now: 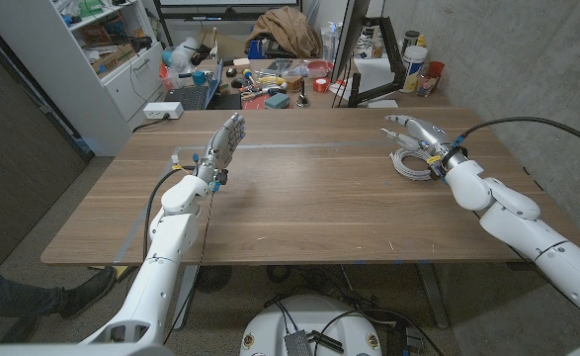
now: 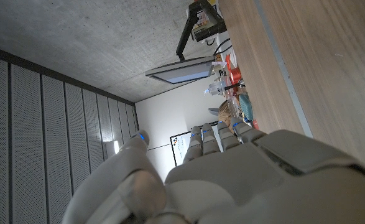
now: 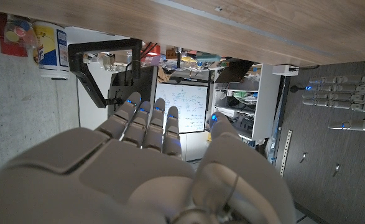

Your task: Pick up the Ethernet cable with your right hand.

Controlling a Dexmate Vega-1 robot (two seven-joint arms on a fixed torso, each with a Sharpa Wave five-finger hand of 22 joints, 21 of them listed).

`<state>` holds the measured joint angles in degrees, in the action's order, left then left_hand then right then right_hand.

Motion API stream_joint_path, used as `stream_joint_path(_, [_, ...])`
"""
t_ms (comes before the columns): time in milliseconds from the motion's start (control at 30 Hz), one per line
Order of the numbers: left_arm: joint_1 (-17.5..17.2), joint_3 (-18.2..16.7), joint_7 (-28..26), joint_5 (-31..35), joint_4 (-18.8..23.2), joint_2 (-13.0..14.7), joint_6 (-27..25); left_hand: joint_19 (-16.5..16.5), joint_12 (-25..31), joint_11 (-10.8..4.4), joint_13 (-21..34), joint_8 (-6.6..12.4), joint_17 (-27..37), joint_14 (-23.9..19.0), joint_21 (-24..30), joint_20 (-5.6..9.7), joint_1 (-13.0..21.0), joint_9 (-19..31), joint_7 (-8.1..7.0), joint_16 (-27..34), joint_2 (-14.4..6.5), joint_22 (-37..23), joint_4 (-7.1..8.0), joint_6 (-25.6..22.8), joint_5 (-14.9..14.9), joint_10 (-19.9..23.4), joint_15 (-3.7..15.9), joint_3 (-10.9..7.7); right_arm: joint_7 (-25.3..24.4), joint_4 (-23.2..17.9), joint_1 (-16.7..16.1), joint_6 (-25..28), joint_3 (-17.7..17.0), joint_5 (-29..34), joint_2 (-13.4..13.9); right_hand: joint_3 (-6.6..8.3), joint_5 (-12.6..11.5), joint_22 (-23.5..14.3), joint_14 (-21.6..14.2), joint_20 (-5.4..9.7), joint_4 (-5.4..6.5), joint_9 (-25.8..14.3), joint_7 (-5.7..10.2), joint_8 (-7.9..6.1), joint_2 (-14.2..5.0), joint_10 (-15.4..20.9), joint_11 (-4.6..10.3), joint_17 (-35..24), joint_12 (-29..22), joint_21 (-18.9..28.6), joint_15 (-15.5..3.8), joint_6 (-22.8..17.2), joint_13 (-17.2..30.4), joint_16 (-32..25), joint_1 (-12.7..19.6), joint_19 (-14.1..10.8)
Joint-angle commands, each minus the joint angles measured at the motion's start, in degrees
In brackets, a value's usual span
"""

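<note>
The right hand (image 1: 415, 132) hovers over the far right part of the desk (image 1: 299, 213), fingers spread and holding nothing. The Ethernet cable (image 1: 409, 163), a pale coil, lies right beneath and just toward the robot from those fingers, partly covered by the wrist. So the cable sits under the palm side, on the near side of the fingertips; my read is the hand needs to drop and draw back a touch to close on the coil. The left hand (image 1: 224, 141) stands well apart across the desk, fingers straight, empty too. No contest over which arm is nearer: the right one.
</note>
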<state>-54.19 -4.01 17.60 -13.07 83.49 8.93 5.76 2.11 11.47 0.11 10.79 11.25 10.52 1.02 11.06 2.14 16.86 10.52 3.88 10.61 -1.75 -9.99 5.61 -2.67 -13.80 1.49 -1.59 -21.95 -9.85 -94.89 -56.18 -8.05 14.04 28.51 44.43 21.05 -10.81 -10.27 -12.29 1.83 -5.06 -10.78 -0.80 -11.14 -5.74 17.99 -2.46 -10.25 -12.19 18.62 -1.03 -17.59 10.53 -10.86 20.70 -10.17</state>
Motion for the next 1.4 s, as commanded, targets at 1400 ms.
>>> stream_joint_path(1400, [0.73,-0.06,-0.14,0.49,0.09,0.45,0.04,0.59,0.13,0.12,0.18,0.16,0.15,-0.03,0.37,1.22,0.75,0.15,0.18,0.23,-0.2,-0.31,-0.35,-0.76,-0.25,0.1,-0.04,0.49,3.38,-4.4,-1.11,7.41,1.34,5.35,3.27,-0.05,-0.7,-0.03,0.37,-1.46,-2.75,-0.27,0.18,0.01,2.43,-0.78,0.04,0.14,0.02,-1.94,0.39,1.16,0.29,0.33,2.9,1.26])
